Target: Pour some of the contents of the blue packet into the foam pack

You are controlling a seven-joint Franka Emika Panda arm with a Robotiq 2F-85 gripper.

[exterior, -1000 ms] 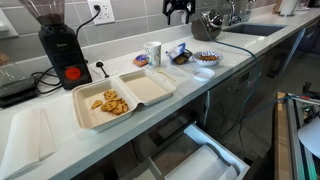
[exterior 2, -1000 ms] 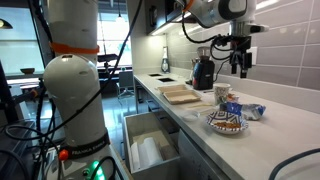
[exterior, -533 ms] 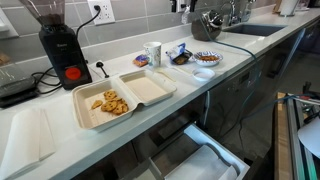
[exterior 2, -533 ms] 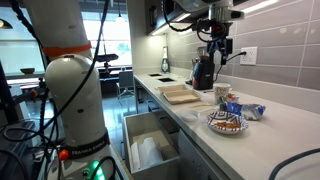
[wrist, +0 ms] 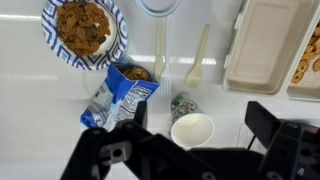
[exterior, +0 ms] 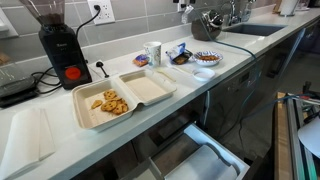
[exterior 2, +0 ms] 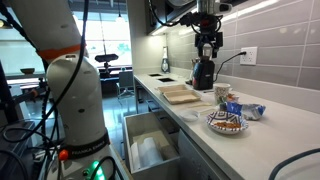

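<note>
the black robotiq gripper hangs high above the white countertop, jaws spread wide with nothing between them. the wrist view shows both dark fingers flared out to either side at the bottom of the picture.

down on the counter, the crinkly shiny blue snack packet lies on its side, just beside the round blue-patterned bowl and near the white paper cup.

here's what matters: in the wrist view the packet sits left of the midline between the fingers, not under it. the cup is what lies closest to centre. the packet's long axis runs on a slant, from its crumpled bottom at lower left up to its open mouth at upper right, where golden-brown snack pieces show. so, as i read it, a grab calls for a shift left, a twist of the wrist to set the fingers across that slant, then a long drop.

the large off-white foam clamshell pack lies open, well apart to the right in the wrist view. one half is bare and the other already carries a small heap of pieces. some pouring looks done; whether more is wanted, i can't tell.
</note>
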